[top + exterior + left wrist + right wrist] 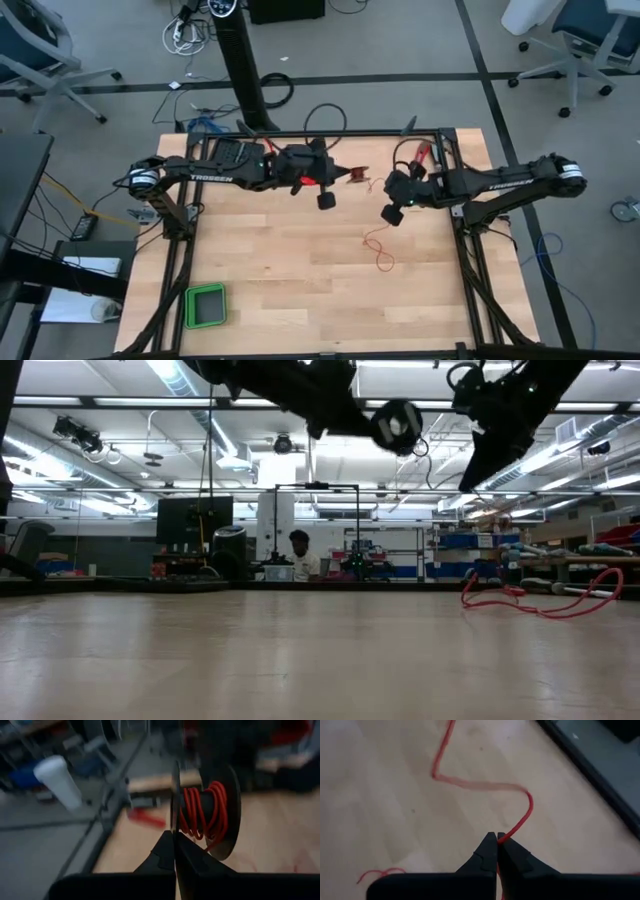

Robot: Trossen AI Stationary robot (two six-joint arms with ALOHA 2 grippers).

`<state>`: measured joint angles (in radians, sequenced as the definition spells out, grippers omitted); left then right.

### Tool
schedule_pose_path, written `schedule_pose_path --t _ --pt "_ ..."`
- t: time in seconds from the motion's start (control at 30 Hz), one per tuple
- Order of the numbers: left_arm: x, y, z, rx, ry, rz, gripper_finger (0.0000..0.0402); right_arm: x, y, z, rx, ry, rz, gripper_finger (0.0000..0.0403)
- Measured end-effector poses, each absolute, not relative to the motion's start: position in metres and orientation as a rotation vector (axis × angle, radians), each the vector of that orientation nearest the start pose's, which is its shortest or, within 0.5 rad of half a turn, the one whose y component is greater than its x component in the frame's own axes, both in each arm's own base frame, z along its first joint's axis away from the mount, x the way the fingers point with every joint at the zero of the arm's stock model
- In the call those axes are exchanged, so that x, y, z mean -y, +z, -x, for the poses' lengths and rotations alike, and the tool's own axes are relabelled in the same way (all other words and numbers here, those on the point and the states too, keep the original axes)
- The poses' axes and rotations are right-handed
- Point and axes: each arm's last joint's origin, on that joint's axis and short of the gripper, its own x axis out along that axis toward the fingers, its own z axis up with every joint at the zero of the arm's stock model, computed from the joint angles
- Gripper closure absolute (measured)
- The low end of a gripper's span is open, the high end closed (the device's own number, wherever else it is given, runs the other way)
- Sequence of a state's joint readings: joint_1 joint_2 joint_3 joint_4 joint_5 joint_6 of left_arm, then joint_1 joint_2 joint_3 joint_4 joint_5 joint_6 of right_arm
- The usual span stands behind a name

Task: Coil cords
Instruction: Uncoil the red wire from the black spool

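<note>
In the left wrist view, a small dark spool [210, 810] carries red cord [206, 812] wound on its core. My left gripper [175, 834] is shut on it. Seen from above, the spool [357, 177] hangs over the table's far middle at my left gripper [345, 178]. A loose thin red cord [378, 248] squiggles across the wood right of centre; the low view also shows this cord [540, 600] lying on the tabletop. My right gripper [384, 192] hovers above it, shut on one stretch of it [517, 827]. My left gripper pinches the rim of the spool's nearer flange [175, 817] between its two fingers, edge-on. The fingers reach out roughly level from the table's left. The spool is clear of the table, its axis across the fingers. My right gripper pinches the loose cord [504, 838] between its fingertips, one strand, slanting down from the table's right. From the fingers the cord runs slack down to the wood and winds away in bends [470, 782].
A green tray [205, 305] sits at the near left corner. A red-handled tool [422, 153] lies by the far right rail. Black frame rails [470, 260] run along the table's sides. A person [298, 552] sits far behind the table.
</note>
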<state>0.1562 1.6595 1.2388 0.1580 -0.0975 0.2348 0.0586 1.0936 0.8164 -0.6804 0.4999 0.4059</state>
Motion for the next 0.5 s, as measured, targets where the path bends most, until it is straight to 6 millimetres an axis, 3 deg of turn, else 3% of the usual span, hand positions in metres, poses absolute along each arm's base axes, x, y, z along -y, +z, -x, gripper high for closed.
schedule_pose_path --t 0.27,0.4,0.5 --pt "-0.065 0.315 -0.385 -0.04 0.308 -0.103 0.0401 -0.013 0.244 -0.227 -0.571 -0.419 -0.1 0.0403" --pt "-0.069 0.307 -0.39 -0.057 0.423 -0.08 0.0401 -0.018 0.248 -0.24 -0.481 -0.29 -0.108 0.0403" --pt "-0.071 0.29 -0.391 -0.185 0.479 -0.131 0.0401 -0.024 0.256 -0.246 -0.397 -0.138 -0.105 0.0403"
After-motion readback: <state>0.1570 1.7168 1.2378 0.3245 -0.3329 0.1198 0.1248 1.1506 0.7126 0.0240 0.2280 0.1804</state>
